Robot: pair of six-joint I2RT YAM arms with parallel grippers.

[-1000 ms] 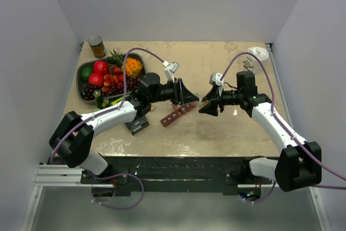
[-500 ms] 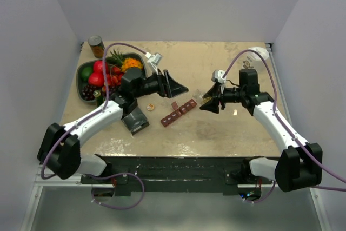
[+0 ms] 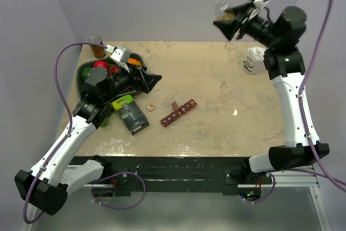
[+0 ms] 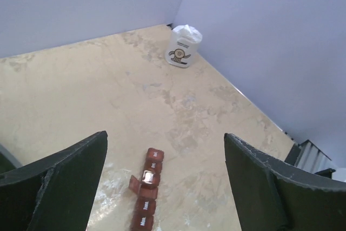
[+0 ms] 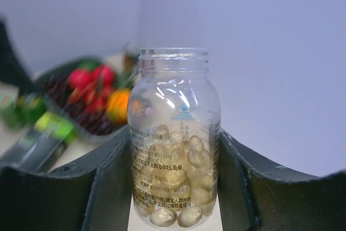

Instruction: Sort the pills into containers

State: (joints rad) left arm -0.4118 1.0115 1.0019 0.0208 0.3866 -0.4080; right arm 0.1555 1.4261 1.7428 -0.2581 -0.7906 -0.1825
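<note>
We raised our right gripper [image 3: 230, 22], clutching the open pill bottle [image 5: 174, 133], above the tabletop's [image 3: 216, 117] far edge; left gripper [image 4: 165, 139] gapes empty.

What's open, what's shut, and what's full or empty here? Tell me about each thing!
pill bottle: cap off, upright, about half full of pills
right end effector: shut on the pill bottle, up in the air
left end effector: open, empty
containers strip: one lid up, the others look shut
white cup: upright
fruit bowl: full of fruit
</note>
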